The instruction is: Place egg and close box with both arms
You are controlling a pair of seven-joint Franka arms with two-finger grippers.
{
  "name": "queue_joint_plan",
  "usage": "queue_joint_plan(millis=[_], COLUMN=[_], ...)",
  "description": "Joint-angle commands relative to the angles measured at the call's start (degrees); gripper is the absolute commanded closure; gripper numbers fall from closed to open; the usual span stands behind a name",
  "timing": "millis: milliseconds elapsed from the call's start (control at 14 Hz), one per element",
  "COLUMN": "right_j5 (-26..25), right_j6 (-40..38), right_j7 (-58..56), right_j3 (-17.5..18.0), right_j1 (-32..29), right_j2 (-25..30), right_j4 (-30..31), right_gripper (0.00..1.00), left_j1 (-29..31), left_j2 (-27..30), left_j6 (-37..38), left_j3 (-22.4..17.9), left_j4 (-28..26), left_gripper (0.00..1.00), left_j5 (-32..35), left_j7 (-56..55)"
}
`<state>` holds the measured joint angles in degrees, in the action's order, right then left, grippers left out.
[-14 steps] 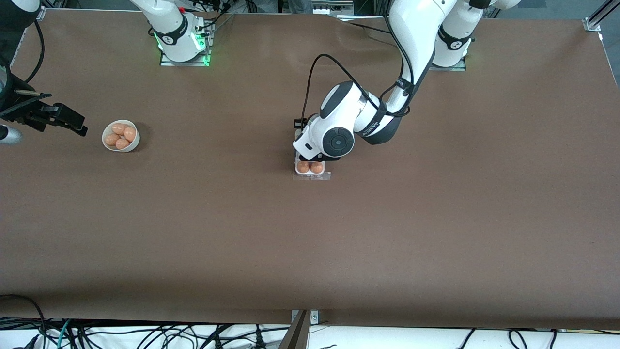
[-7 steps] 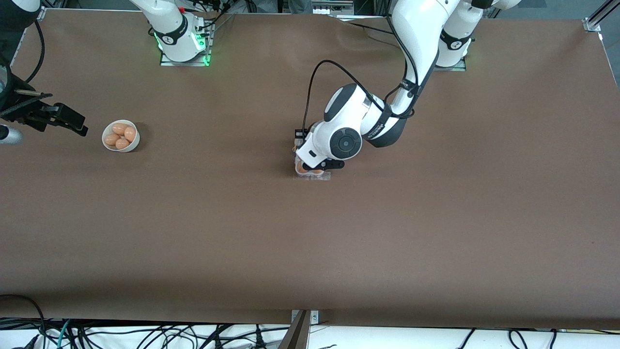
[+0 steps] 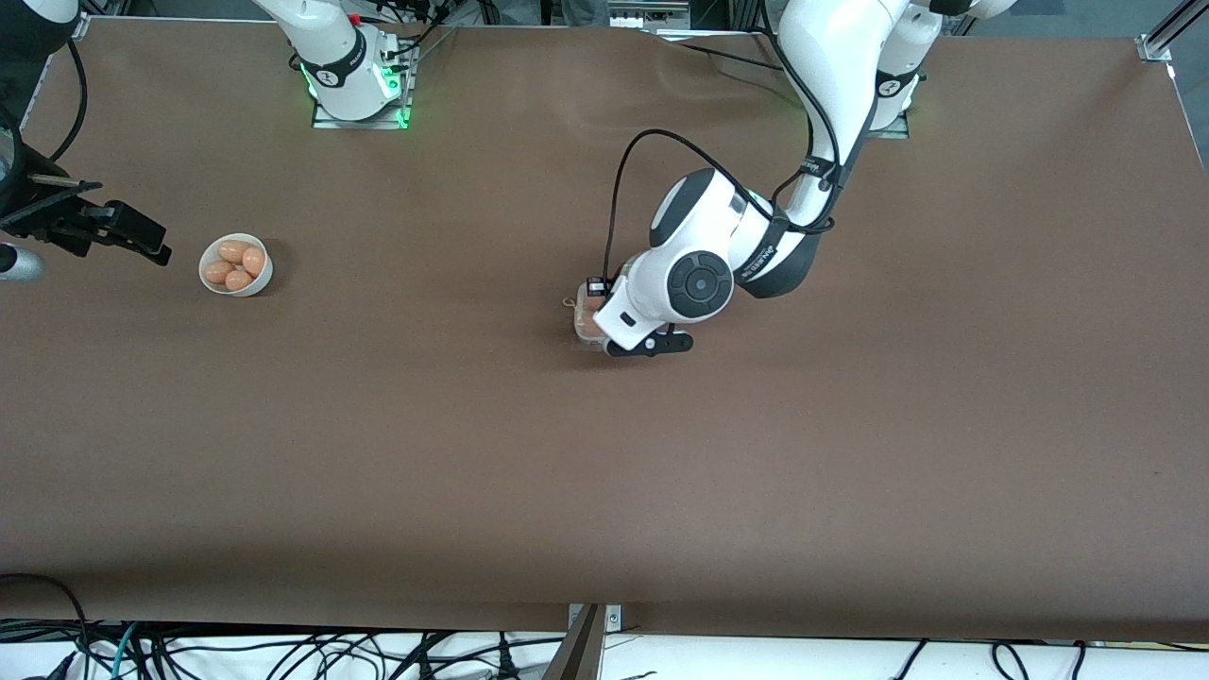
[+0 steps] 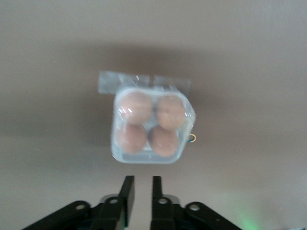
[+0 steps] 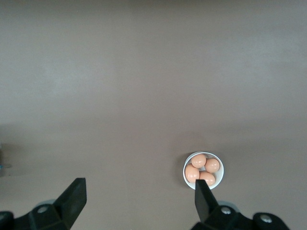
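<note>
Over box (image 4: pixel 149 128), left hand (image 4: pixel 141 188) empty

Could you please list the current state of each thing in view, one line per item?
box: lid down, four eggs inside, sitting on the table.
bowl: upright, holding four eggs, toward the right arm's end of the table.
left gripper: fingers slightly apart, holding nothing, just clear of the box.
right gripper: open wide, empty, waiting up over the table beside the bowl.
</note>
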<state>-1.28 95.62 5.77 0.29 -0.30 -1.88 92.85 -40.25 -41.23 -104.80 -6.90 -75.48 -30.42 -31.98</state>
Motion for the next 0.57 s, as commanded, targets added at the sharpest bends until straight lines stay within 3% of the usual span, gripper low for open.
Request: queue_joint_plan(millis=[0,143,214,357,500], right_j5=[0.8,0.8,0.8,0.8,0.8], right_j6=[0.0,0.0,0.0,0.0,0.0], right_j7=[-0.2,-0.2,-0.2,-0.2,-0.2], right_j3=[0.2,0.2,0.2,0.2,0.2], right_j1=[-0.1,-0.1,-0.2,-0.2,-0.1], right_j2=[0.2,0.2,0.2,0.2,0.3], right_j4=[-0.2,-0.2,-0.2,-0.2,-0.2], right_gripper=[0.00,0.00,0.00,0.00,0.00], left_j1=[-0.2,-0.3,-0.3,1.2,5.1], left_j2=[-0.3,0.6,1.6,3.2,3.6], left_j6=[0.8,1.6,3.3,8.2,12.7], left_j3=[-4.7,-9.3,-10.8,-11.8,-12.0], left_j4=[4.3,6.6,8.4,12.4,14.6], left_gripper=[0.00,0.00,0.00,0.00,0.00], left_j5=[1.4,3.8,8.5,15.8,18.9], left_j7=[0.0,-0.1,0.0,0.4,3.5])
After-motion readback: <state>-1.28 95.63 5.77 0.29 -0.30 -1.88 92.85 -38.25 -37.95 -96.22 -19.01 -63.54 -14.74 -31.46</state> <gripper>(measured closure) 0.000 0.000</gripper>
